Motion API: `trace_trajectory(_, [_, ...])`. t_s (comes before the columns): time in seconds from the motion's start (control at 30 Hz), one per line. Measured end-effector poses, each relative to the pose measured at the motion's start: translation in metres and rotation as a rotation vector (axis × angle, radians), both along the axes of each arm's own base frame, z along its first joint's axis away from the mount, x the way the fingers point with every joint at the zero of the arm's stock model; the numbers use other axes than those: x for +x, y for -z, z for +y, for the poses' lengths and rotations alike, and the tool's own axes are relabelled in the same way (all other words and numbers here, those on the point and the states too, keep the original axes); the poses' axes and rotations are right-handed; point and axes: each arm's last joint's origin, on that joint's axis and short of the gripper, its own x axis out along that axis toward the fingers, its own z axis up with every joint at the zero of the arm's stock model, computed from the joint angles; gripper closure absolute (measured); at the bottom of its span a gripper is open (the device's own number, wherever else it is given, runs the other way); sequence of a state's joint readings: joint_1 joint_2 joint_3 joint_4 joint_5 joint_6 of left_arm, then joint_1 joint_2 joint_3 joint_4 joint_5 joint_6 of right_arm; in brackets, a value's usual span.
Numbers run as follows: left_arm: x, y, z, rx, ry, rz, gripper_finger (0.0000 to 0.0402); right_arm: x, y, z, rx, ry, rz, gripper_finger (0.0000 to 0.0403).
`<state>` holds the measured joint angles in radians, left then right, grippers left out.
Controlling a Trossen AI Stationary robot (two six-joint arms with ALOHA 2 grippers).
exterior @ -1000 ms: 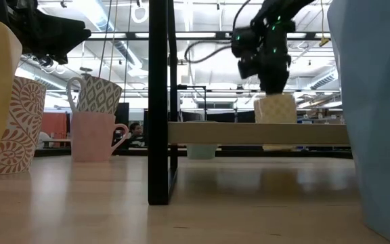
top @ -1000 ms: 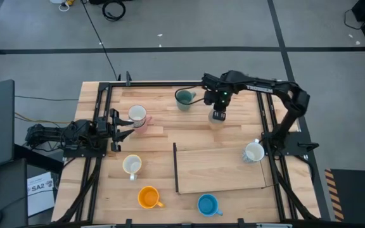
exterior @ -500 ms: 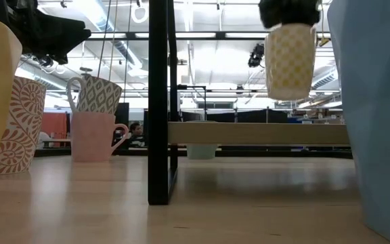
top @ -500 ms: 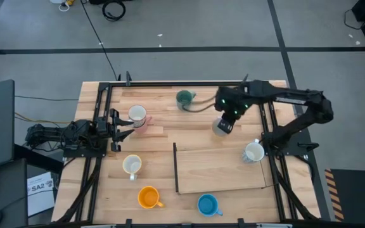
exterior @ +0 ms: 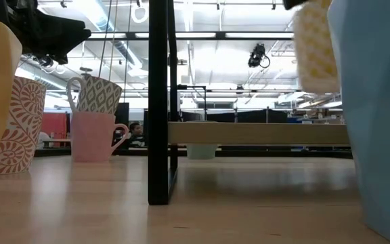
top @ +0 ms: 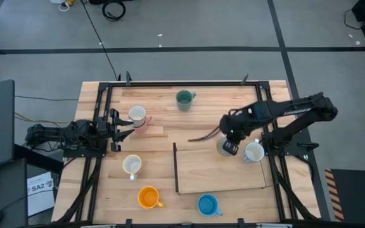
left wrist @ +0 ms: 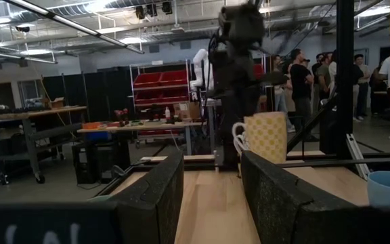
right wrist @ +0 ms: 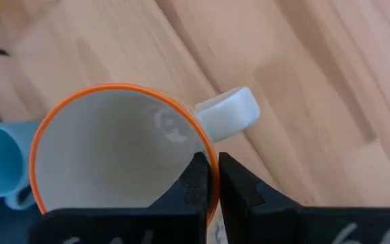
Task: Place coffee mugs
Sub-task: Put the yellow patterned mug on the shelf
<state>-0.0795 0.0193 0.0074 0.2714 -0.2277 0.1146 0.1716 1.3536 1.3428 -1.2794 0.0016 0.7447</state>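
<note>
The right gripper (top: 228,147) carries a mug (top: 224,147) in the air over the raised board (top: 224,180), its fingers (right wrist: 196,181) pinched on the mug's rim beside the handle; the wrist view shows an orange-edged rim and a white inside, while the left wrist view shows the same mug (left wrist: 268,136) cream with a yellow pattern, hanging upright off the table. This looks like the carry step, with the mug lifted and not yet set down; a white mug (top: 254,152) already stands just beside it at the board's far-right end, so the next move likely calls for a straight descent onto bare board near that mug without knocking it, then a release of the rim.

The left gripper (top: 120,126) waits at the table's left edge, jaws spread and holding nothing, near the pink mug (top: 141,124) and the patterned mug (top: 136,114) standing on top of it. The green mug (top: 184,99), another white mug (top: 132,165), the orange mug (top: 148,197) and the blue mug (top: 208,204) stand well apart on the table.

In the low view the carried mug (exterior: 315,46) is blurred and half cut off behind the blue mug; the exact spot meant for it cannot be told; eight mugs are made out in the high view.
</note>
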Motion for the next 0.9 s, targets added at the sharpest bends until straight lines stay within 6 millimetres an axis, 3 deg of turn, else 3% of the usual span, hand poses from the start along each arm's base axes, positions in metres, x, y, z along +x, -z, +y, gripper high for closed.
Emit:
trace_trajectory(0.17, [0.000, 0.000, 0.000, 0.000, 0.000, 0.000, 0.0246, -0.011, 0.016, 0.009, -0.022, 0.066, 0.037, 0.0381])
trace_trajectory(0.6, [0.000, 0.000, 0.000, 0.000, 0.000, 0.000, 0.0246, -0.018, 0.045, 0.010, -0.053, 0.112, 0.128, 0.0381])
trace_trajectory(0.9, [0.000, 0.000, 0.000, 0.000, 0.001, 0.000, 0.0246, -0.021, 0.054, 0.010, -0.036, 0.106, 0.164, 0.0381])
